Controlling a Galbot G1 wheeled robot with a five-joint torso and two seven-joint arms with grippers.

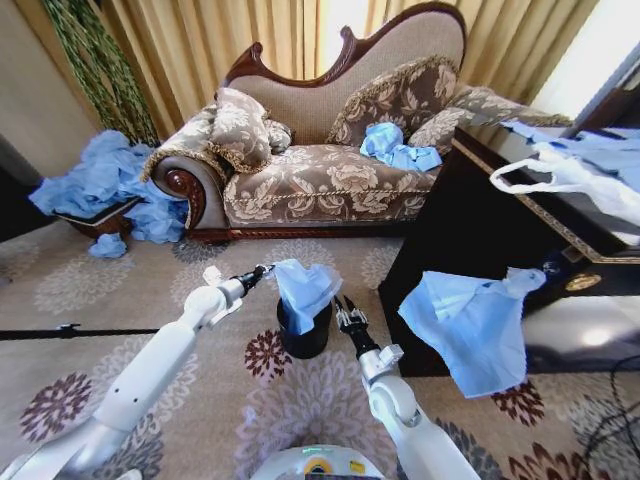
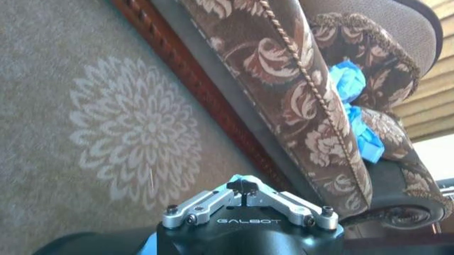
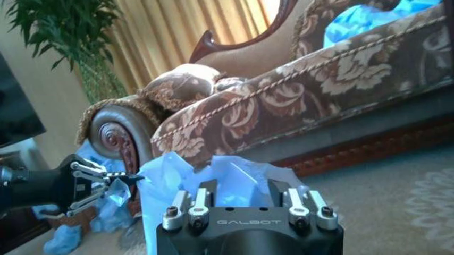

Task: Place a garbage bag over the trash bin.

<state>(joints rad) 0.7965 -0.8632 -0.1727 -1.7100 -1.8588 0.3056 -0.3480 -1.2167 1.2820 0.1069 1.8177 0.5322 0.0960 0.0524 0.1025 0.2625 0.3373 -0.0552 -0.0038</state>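
Both arms are seen nearest in the head view: the left gripper (image 1: 262,271) is pinched on the bag (image 1: 303,290) at its 9 o'clock edge, the right gripper (image 1: 345,312) spread at 3 o'clock. The bag is stood upright in the bin (image 1: 304,337), not yet over the rim. Left wrist view: blue film is nipped; "GALBOT" is read. Right wrist view: fingers (image 3: 201,197) are parted just short of the bag.
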